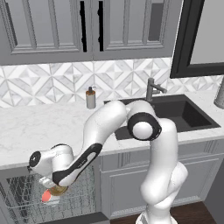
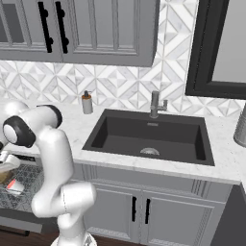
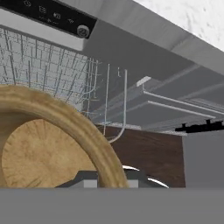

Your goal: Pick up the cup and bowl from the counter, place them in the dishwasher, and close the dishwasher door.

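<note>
Arm: folded down to its left, forearm sloping below the desk edge – hand low over the dishwasher rack.
Claw: claw pinched on the rim of the bowl, fingers on either side of the wall.
Bowl: one – brown, held tilted above the wire rack.
Cup: one – cup lying on its side in the rack, pink inside showing, just beside the bowl.
Soap bottle: one, soap bottle upright near the sink.
Faucet: one, faucet behind the sink.
</note>
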You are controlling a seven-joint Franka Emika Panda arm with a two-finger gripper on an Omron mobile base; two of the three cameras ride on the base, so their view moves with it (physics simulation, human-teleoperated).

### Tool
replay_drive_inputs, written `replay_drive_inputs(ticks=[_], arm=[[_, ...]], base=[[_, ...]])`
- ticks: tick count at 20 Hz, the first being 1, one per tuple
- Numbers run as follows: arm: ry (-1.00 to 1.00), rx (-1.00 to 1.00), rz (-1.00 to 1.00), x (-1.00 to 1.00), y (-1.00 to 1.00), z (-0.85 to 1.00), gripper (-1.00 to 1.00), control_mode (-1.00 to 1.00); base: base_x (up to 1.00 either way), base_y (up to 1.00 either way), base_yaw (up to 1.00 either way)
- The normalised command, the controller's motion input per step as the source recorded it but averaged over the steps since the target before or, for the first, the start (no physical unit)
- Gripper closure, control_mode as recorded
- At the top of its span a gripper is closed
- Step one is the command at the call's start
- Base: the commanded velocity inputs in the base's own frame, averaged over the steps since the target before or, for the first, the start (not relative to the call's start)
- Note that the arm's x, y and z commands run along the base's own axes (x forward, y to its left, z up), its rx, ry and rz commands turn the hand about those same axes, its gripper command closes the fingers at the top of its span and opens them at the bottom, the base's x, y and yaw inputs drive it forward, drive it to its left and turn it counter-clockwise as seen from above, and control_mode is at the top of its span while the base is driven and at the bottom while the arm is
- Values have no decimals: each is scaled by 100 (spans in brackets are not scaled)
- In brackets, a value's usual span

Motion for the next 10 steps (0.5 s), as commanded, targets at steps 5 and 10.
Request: replay_drive_inputs(ticks=[5,10], arm=[[1,0,-11,32,55,-55,100,-100],[2,0,-26,28,44,-36,100,-100]], base=[[0,0,0],[0,0,0]])
